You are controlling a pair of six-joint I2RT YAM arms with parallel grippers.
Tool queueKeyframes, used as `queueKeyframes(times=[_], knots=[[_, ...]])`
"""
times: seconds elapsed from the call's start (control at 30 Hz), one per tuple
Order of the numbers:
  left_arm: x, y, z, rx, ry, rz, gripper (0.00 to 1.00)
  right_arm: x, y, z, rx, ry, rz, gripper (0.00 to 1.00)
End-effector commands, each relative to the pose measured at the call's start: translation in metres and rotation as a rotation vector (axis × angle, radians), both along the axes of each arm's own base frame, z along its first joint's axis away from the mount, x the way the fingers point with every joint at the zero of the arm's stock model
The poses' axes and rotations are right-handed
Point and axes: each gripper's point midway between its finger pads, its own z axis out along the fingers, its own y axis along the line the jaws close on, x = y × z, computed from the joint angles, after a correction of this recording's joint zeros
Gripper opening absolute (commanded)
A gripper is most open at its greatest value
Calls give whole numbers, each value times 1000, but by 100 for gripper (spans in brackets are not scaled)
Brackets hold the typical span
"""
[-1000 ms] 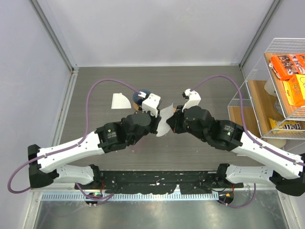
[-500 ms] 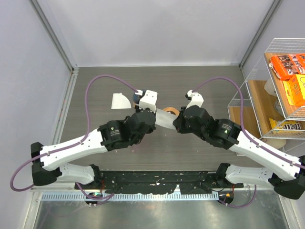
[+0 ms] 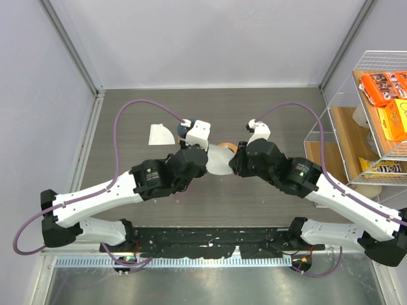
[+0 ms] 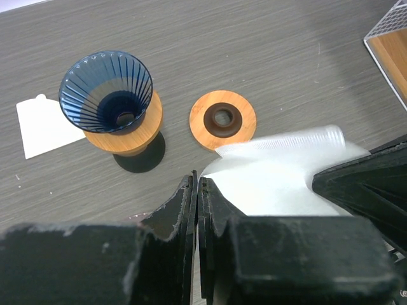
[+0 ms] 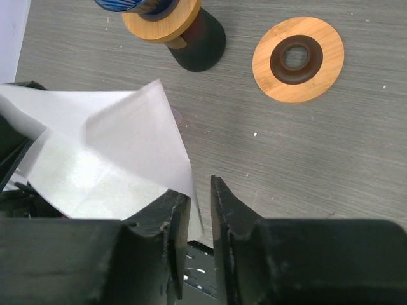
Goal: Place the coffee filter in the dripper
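The coffee filter (image 3: 219,162) is off the desk (image 3: 273,108), held in the air at mid-desk between the two wrists. The sheet is partly opened and creased. It is not in the dripper.

The left claw (image 4: 197,181) is clenched on one corner of the filter, fingers pressed together with a hairline gap. The paper spreads toward 3 o'clock in the left wrist view. The right claw (image 5: 198,188) is released: its jaws stand a little apart with the filter's opposite edge hanging in the gap, and no clear pinch shows.

The dripper (image 4: 105,89) stands upright on the desk, a dark blue ribbed cone with its mouth up. It is seated on a wooden base (image 4: 124,136), and its ribs show down to the bottom hole. In the top view it is near the held filter at 11 o'clock, mostly hidden behind the left wrist.

A second filter (image 4: 41,124) lies flat on the desk at the dripper's 9 o'clock, its edge just beside the base. Whether they touch, cannot tell.

A loose wooden ring (image 4: 222,119) with a dark centre hole lies flat at the dripper's 3 o'clock, apart from it and just past the held filter's far edge.

A wire rack (image 3: 375,95) stands at the desk's 3 o'clock side, with orange snack boxes (image 3: 391,89) on its shelves.
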Motion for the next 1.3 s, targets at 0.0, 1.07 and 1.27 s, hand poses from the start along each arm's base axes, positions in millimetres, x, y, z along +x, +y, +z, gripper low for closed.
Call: queueKeyframes(times=[0.0,1.07,1.27], knots=[[-5,-6,30,-71,-8,-45,9,3,17,28,63,-81,95,28],[58,46,55,-61,175,-17,0,-30,-58,114,352,-552,89,95],[75,51,47,-24,237,-20,0,-30,-63,104,295,-546,92,95]])
